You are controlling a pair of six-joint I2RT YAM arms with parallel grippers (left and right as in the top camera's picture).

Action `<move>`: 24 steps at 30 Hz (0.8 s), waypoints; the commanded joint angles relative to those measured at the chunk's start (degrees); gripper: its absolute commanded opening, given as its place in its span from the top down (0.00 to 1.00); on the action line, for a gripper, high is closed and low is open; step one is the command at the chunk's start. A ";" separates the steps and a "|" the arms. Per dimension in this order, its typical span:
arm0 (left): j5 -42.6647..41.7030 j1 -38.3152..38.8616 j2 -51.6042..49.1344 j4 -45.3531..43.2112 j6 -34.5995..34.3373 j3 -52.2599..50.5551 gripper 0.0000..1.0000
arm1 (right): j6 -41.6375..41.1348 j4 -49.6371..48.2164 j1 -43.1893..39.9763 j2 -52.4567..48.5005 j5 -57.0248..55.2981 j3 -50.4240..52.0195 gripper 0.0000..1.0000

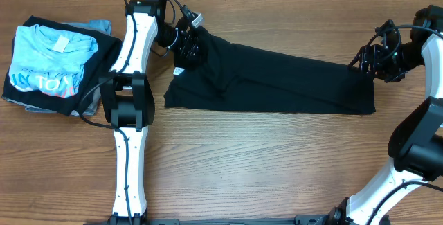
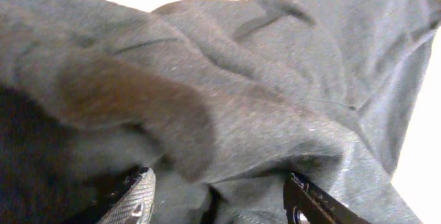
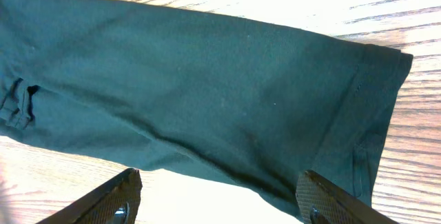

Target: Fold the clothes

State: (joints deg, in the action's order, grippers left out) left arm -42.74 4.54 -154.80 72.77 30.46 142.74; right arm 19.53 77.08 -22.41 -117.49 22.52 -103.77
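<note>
At the far left of the table (image 1: 277, 169) lies a pile of folded garments. A light blue T-shirt (image 1: 48, 62) with lettering is on top, a dark garment (image 1: 97, 76) is under it, and a grey garment (image 1: 100, 25) shows at the back edge.

Just right of the pile, the white left arm (image 1: 131, 52) reaches away from the robot. The left gripper (image 1: 188, 48) sits on the left end of the black T-shirt (image 1: 277, 83), where the cloth is bunched up. In the left wrist view its fingers (image 2: 134, 200) stand well apart and soft folds of the dark fabric fill the space between and in front of them. The fingers do not press the cloth together there, so the gripper is open around the fabric rather than closed on it.

The black T-shirt lies in the middle of the table as a long narrow band. It goes from the left gripper to the right and is slightly slanted. Most of it is flat, with some long creases near the left end.

At the right end of the band is the right gripper (image 1: 370, 62), at the far corner of the cloth. In the right wrist view its two fingers (image 3: 103, 203) are wide apart, with the hemmed end of the shirt lying flat on the wood beyond them. This gripper holds nothing. It does not touch the fabric.
</note>
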 commanded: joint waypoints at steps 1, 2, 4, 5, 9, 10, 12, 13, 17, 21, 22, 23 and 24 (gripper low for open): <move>-4.07 0.68 -0.46 -0.15 1.07 -0.57 0.37 | -0.07 -0.17 -0.04 0.24 0.50 -1.20 0.24; -4.07 0.76 -0.46 -0.17 1.07 -0.57 0.37 | -0.07 -0.17 -0.04 0.24 0.50 -1.20 0.24; -4.07 1.09 -0.46 -0.15 1.07 -0.57 0.37 | -0.07 -0.15 -0.04 0.24 0.50 -1.20 0.24; -4.07 1.25 -0.46 -0.15 1.07 -0.57 0.37 | -0.07 -0.15 -0.04 0.24 0.50 -1.20 0.24; -4.07 2.23 -0.46 -0.24 1.07 -0.57 0.38 | -0.07 -0.24 -0.04 0.24 0.50 -1.20 0.24; -4.07 2.56 -0.46 -0.31 1.07 -0.57 0.38 | -0.07 -0.24 -0.04 0.24 0.50 -1.20 0.24; -4.02 2.78 -0.46 -0.39 1.07 -0.57 0.39 | -0.07 -0.24 -0.04 0.24 0.50 -1.20 0.24; -4.02 2.78 -0.46 -0.37 1.07 -0.57 0.39 | -0.07 -0.22 -0.04 0.24 0.50 -1.20 0.24; -3.80 2.78 -0.46 -0.20 1.03 -0.57 0.60 | -0.07 -0.22 -0.04 0.24 0.50 -1.20 0.24; -3.32 2.16 -0.46 0.55 0.79 -0.57 0.78 | -0.07 -0.22 -0.04 0.24 0.50 -1.20 0.24; -3.08 2.05 -0.46 0.87 0.81 -0.57 0.79 | -0.07 -0.20 -0.04 0.24 0.50 -1.20 0.24; -2.73 2.01 -0.46 0.94 0.74 -0.57 0.79 | -0.07 -0.20 -0.04 0.24 0.50 -1.20 0.24; -2.40 1.88 -0.44 0.90 0.37 -0.55 0.79 | -0.09 -0.17 -0.04 0.24 0.50 -1.20 0.24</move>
State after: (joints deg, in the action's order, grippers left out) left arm -45.41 7.01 -154.78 73.34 30.57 142.74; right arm 19.51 77.08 -22.41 -117.51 22.50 -103.79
